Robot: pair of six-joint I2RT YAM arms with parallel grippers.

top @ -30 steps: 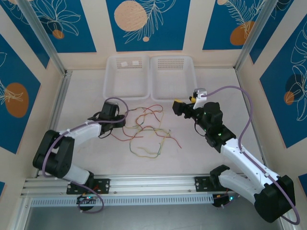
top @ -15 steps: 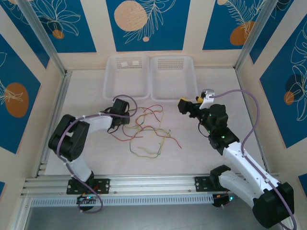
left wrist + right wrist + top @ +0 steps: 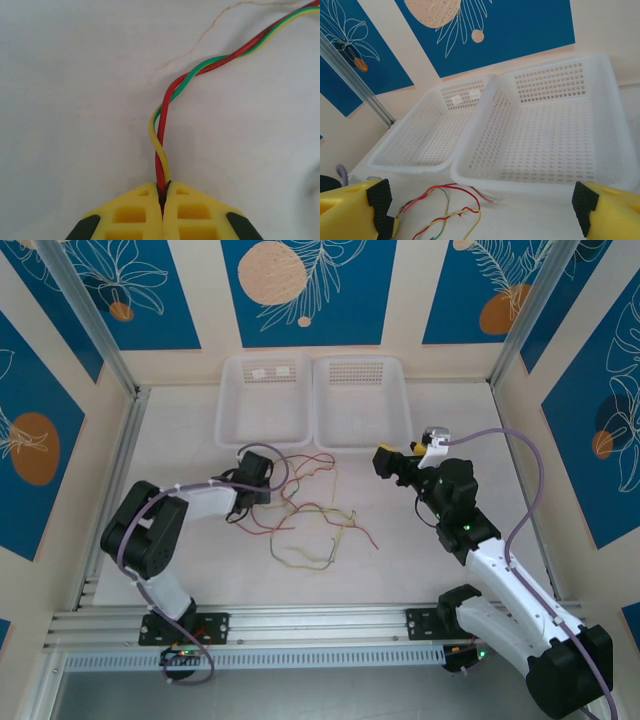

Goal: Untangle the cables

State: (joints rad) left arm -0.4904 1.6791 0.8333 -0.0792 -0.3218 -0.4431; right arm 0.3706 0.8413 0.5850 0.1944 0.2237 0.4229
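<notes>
The cables (image 3: 305, 525) lie in a loose tangle of thin red, yellow and green strands on the white table, between the two arms. My left gripper (image 3: 262, 483) sits at the tangle's left edge. In the left wrist view its yellow jaws (image 3: 163, 192) are shut on the cables (image 3: 161, 150), pinching a twisted red, yellow and green bundle that runs up and to the right. My right gripper (image 3: 385, 462) hovers right of the tangle, apart from it. Its fingers stand wide open (image 3: 482, 220) with nothing between them, and cable loops (image 3: 451, 202) lie below at left.
Two white perforated baskets stand side by side at the back, the left one (image 3: 222, 410) and the right one (image 3: 405, 405). From the right wrist they appear close ahead, right basket (image 3: 470, 175) and left basket (image 3: 405, 165). Aluminium posts and walls bound the table.
My left gripper has moved right into the tangle's edge and closed on the twisted bundle. The right gripper has shifted slightly right and stayed open.
</notes>
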